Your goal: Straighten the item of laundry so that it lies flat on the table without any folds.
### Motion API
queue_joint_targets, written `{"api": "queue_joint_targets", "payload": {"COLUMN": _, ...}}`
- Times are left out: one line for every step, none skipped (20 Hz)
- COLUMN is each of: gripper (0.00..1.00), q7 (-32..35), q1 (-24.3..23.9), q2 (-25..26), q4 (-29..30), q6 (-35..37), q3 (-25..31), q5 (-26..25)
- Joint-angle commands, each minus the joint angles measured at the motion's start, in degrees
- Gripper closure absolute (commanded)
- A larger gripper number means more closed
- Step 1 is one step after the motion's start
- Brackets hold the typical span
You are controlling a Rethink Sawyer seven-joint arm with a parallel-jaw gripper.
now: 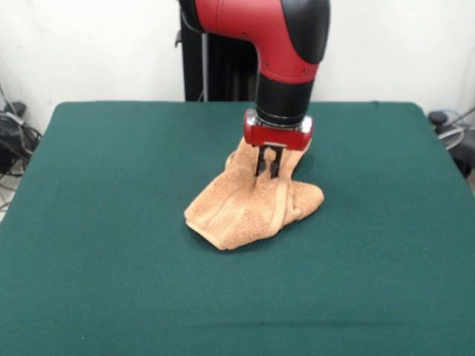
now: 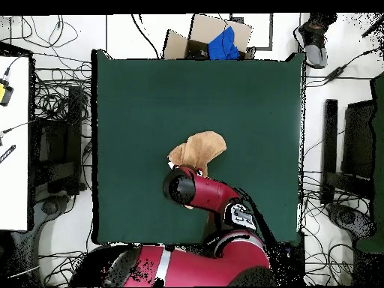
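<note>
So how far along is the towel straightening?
Nothing is flat yet. The gripper is pinching the towel and holding that part up off the table, so the grasp is done. The rest lies bunched and folded below. Pulling it out and laying it flat is left.

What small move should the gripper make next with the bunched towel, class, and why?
Probably lift and draw the pinched part outward. The gripper appears shut on a raised peak of the towel, while the rest lies crumpled in folds on the table; pulling should open them.
</note>
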Motion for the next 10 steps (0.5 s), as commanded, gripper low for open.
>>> {"api": "queue_joint_targets", "payload": {"gripper": 1.0, "q7": 9.7, "q1": 0.7, "q2": -4.7, "q4": -0.6, "q6": 5.1, "q3": 2.3, "q5": 1.4}}
{"api": "queue_joint_targets", "payload": {"gripper": 1.0, "q7": 9.8, "q1": 1.2, "q2": -8.1, "q4": 0.7, "q6": 8.0, "q3": 1.8, "q5": 1.7}}
{"api": "queue_joint_targets", "payload": {"gripper": 1.0, "q7": 9.9, "q1": 1.6, "q2": -9.6, "q4": 1.2, "q6": 9.5, "q3": 1.4, "q5": 1.9}}
{"api": "queue_joint_targets", "payload": {"gripper": 1.0, "q7": 10.1, "q1": 1.9, "q2": -12.1, "q4": 1.9, "q6": 11.8, "q3": 1.2, "q5": 2.3}}
{"api": "queue_joint_targets", "payload": {"gripper": 1.0, "q7": 10.3, "q1": 1.9, "q2": -12.9, "q4": 2.1, "q6": 12.7, "q3": 1.4, "q5": 2.5}}
{"api": "queue_joint_targets", "payload": {"gripper": 1.0, "q7": 10.5, "q1": 0.9, "q2": -14.6, "q4": 2.9, "q6": 14.0, "q3": 2.6, "q5": 2.9}}
{"api": "queue_joint_targets", "payload": {"gripper": 1.0, "q7": 10.3, "q1": 0.6, "q2": -15.5, "q4": 3.0, "q6": 15.4, "q3": 2.7, "q5": 3.0}}
{"api": "queue_joint_targets", "payload": {"gripper": 1.0, "q7": 9.4, "q1": -0.5, "q2": -16.9, "q4": 2.6, "q6": 18.4, "q3": 3.2, "q5": 3.1}}
{"api": "queue_joint_targets", "payload": {"gripper": 1.0, "q7": 9.0, "q1": -0.9, "q2": -17.6, "q4": 2.1, "q6": 20.0, "q3": 3.2, "q5": 3.1}}
{"api": "queue_joint_targets", "payload": {"gripper": 1.0, "q7": 8.6, "q1": -1.0, "q2": -19.1, "q4": 1.4, "q6": 22.5, "q3": 2.7, "q5": 3.0}}
